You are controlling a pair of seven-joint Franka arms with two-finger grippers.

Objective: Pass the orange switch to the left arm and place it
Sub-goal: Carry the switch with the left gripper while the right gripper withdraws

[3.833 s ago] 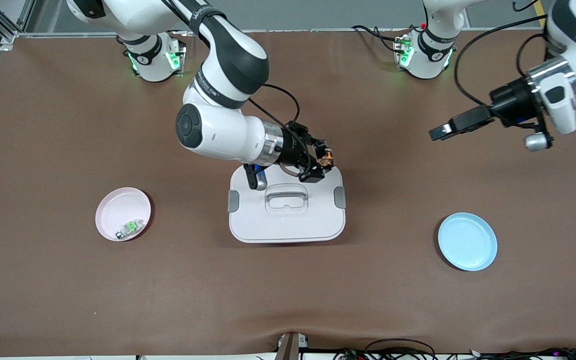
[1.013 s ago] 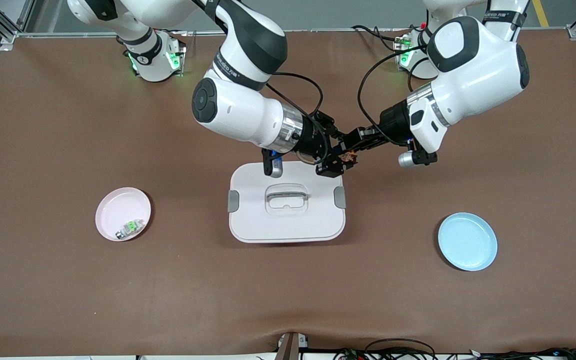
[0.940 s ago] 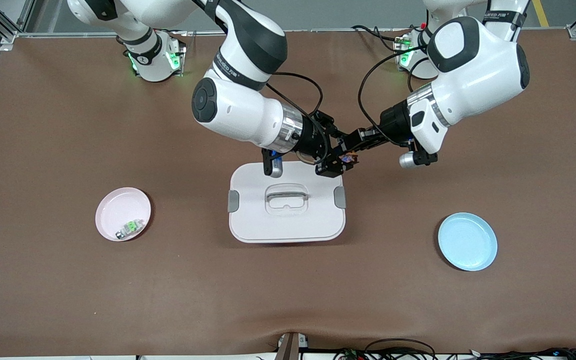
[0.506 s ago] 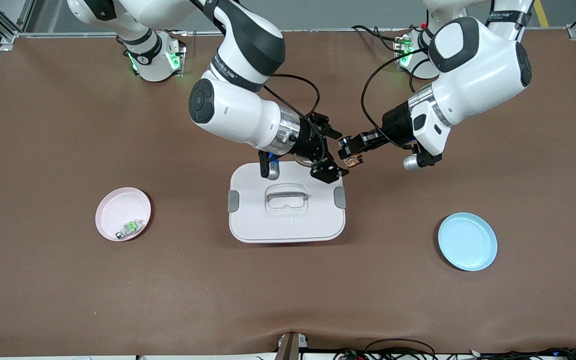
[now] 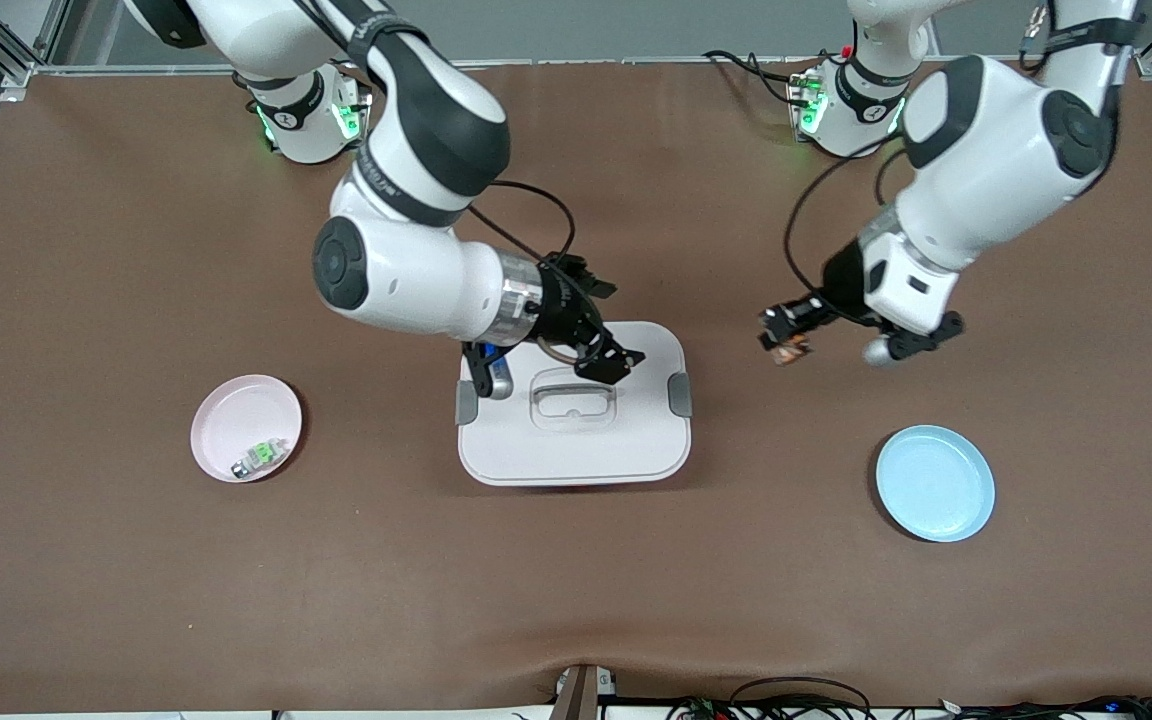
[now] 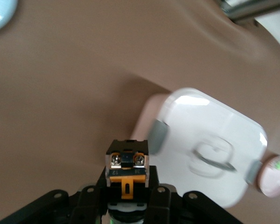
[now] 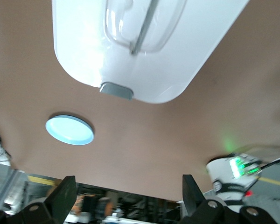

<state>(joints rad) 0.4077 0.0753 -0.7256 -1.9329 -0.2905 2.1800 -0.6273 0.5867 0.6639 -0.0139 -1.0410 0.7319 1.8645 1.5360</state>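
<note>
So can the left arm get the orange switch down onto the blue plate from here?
Probably yes. The left gripper holds the orange switch over bare table, past the box, with nothing between it and the blue plate.

Orange switch point(image 6: 127, 173) in the left claw point(image 6: 127, 205), above brown table point(image 6: 74, 93), near white box point(image 6: 210, 144).

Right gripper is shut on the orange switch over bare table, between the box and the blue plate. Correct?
Not quite: the holder is the left gripper, not the right. The front view shows it shut on the orange switch over bare table between the box and the blue plate; the left wrist view shows the switch clamped too. The right gripper is open and empty over the box.
</note>
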